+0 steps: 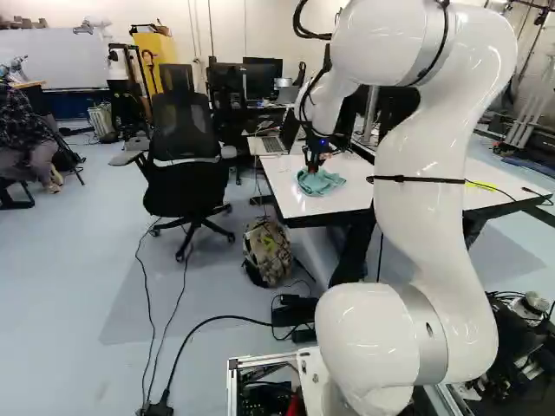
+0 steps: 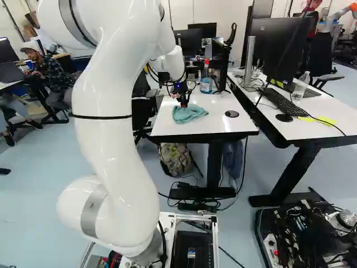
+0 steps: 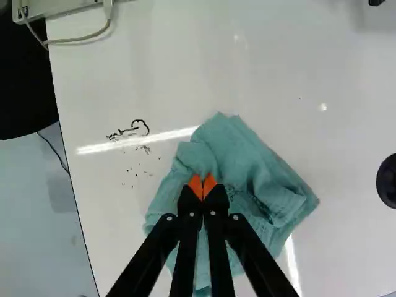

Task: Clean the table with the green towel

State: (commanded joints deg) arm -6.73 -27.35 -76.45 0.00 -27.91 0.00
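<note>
The fingers of my gripper (image 2: 184, 103) stand together, with the green towel (image 3: 232, 145) crumpled beneath them, spreading out on every side on the table (image 3: 297, 68).

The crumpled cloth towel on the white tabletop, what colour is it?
The towel is a muted teal green, showing best in the wrist view.

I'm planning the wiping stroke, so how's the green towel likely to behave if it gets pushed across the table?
The green towel looks floppy: it lies in soft, rumpled folds, so a push will probably bunch it up. It's likely light, as the cloth seems thin. The white table has a glossy top, so it may slide fairly easily.
</note>
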